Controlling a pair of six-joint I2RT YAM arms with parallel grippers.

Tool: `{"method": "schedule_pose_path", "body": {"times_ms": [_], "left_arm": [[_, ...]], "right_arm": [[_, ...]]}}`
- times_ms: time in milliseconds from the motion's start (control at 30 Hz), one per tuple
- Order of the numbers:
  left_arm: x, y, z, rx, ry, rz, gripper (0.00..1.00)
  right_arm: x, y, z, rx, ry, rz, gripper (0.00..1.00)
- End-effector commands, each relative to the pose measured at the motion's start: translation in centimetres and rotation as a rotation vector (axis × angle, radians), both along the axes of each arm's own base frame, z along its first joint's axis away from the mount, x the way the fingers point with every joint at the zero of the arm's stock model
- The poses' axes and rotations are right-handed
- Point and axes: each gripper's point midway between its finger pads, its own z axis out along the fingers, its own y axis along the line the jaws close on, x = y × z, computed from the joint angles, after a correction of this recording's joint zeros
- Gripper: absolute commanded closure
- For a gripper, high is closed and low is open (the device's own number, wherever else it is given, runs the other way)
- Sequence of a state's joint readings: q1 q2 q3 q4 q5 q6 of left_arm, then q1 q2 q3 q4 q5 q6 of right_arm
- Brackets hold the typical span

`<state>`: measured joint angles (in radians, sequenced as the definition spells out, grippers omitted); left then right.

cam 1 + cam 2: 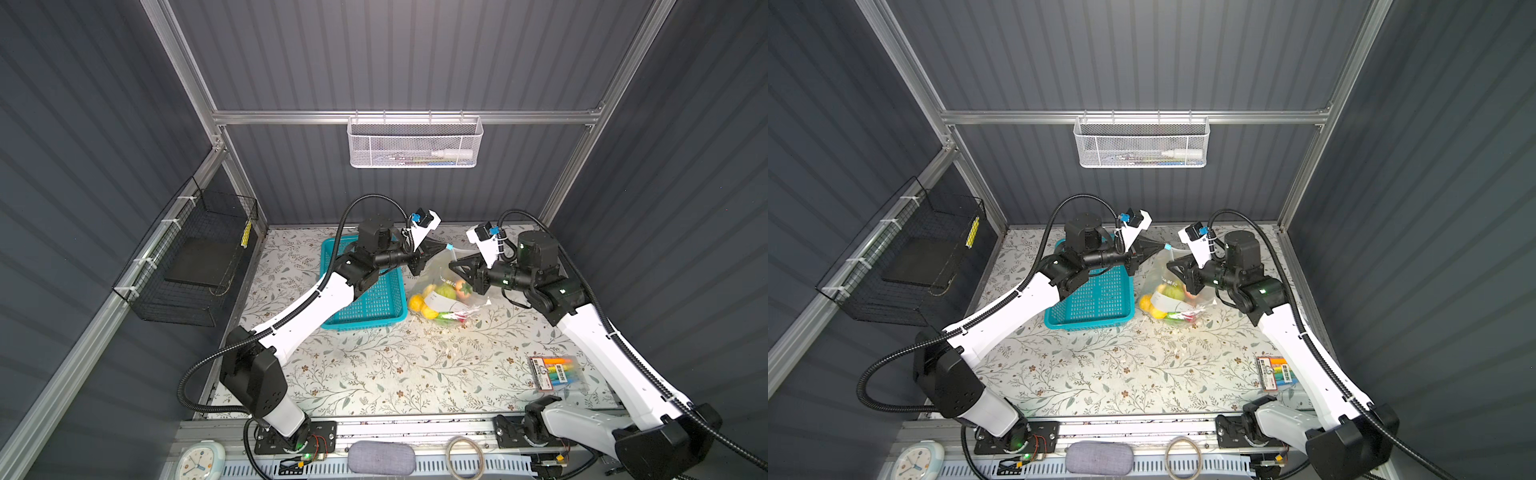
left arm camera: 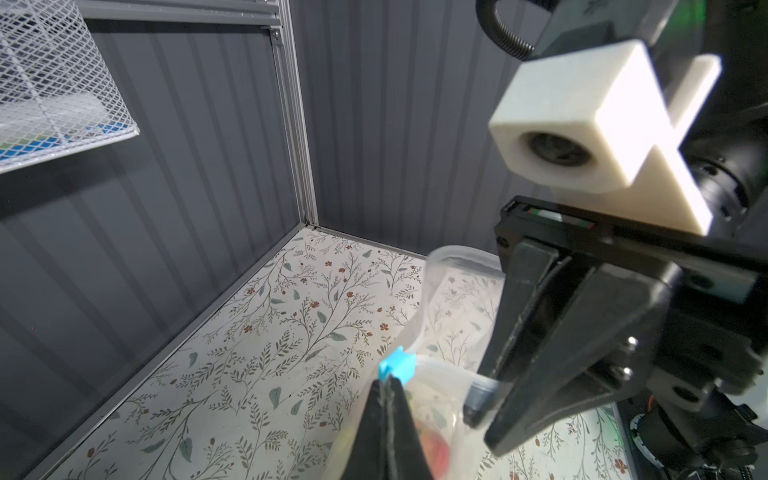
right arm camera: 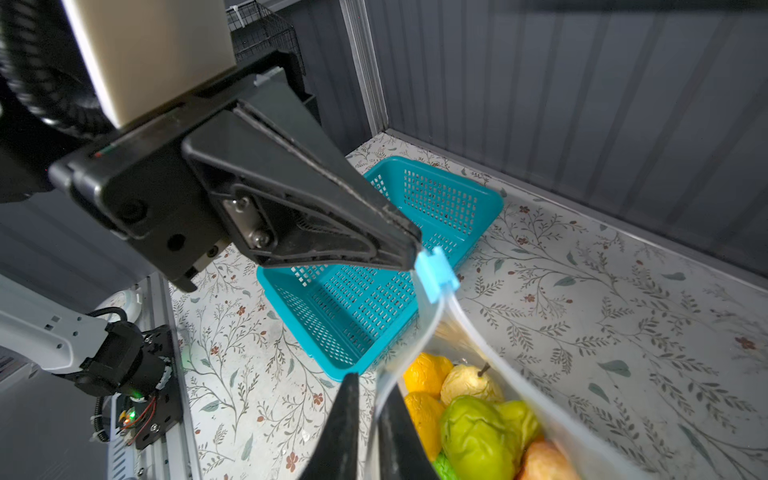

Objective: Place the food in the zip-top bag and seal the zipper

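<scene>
The floral table [image 1: 374, 374] carries a teal basket [image 1: 365, 325] toward its far edge, the zip-top bag [image 1: 440, 306] just beside it, and a marker pack [image 1: 557, 374] near its right edge.

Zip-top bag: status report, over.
Left claw shut on zipper end beside blue slider. Right claw slightly parted around mouth edge. Food in zip-top bag, mouth unsealed. Nothing blocking.

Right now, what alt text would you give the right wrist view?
The left gripper, shut, pinches the zip-top bag beside its blue slider; the mouth gapes over toy food inside. The right gripper, jaws parted, straddles one lip; the teal basket sits behind.
</scene>
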<state>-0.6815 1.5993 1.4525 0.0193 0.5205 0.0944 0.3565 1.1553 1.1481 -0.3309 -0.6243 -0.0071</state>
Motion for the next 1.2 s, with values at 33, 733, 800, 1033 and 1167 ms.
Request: {"method": "schedule_pose_path", "body": {"times_ms": [33, 733, 800, 1033, 1167], "left_arm": [[-0.8, 0.7, -0.2, 0.013, 0.013, -0.004, 1.0], [-2.6, 0.7, 0.3, 0.004, 0.036, -0.081, 1.0], [-2.6, 0.7, 0.4, 0.003, 0.032, -0.081, 1.0], [-2.5, 0.6, 0.3, 0.007, 0.026, -0.085, 1.0], [-2.3, 0.3, 0.1, 0.015, 0.029, -0.089, 1.0]], "right_arm": [[-1.1, -0.2, 0.0, -0.038, -0.007, 0.022, 0.68], [0.2, 0.5, 2.7, -0.195, -0.199, 0.252, 0.5], [0.6, 0.8, 2.4, -0.197, -0.196, 0.265, 0.5], [2.0, 1.0, 0.6, -0.222, -0.167, 0.271, 0.54], [2.3, 1.2, 0.5, -0.21, -0.174, 0.272, 0.63]]}}
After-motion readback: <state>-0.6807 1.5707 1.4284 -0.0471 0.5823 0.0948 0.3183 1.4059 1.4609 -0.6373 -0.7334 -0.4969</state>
